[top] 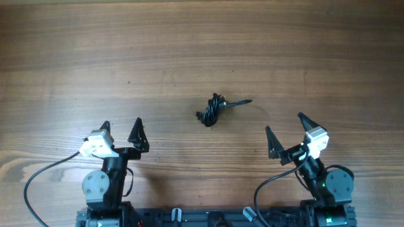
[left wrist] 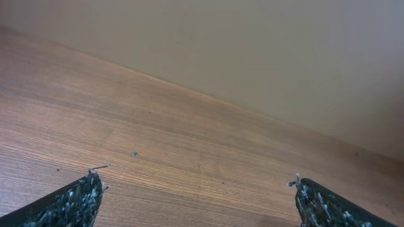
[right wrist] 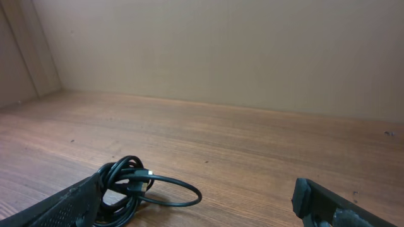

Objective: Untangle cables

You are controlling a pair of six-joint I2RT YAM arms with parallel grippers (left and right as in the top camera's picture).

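Fingers (right wrist: 60, 205) of the right gripper (top: 284, 122) sit closest in the right wrist view, one in each bottom corner. They are spread wide and holding nothing. The cables (right wrist: 136, 188) lie on the table (top: 189, 38) just beyond the left-hand finger. The coil is partly hidden behind that finger, and one loop trails out toward the gap. Overhead view: the cables form a small knotted bundle mid-table with a loop sticking out right. It's apart from both arms, ahead-left of the right gripper. The left gripper (top: 121, 123) is also wide and holding nothing, well apart, with the bundle ahead-right. Left wrist view shows only wood and wall (left wrist: 284, 50).
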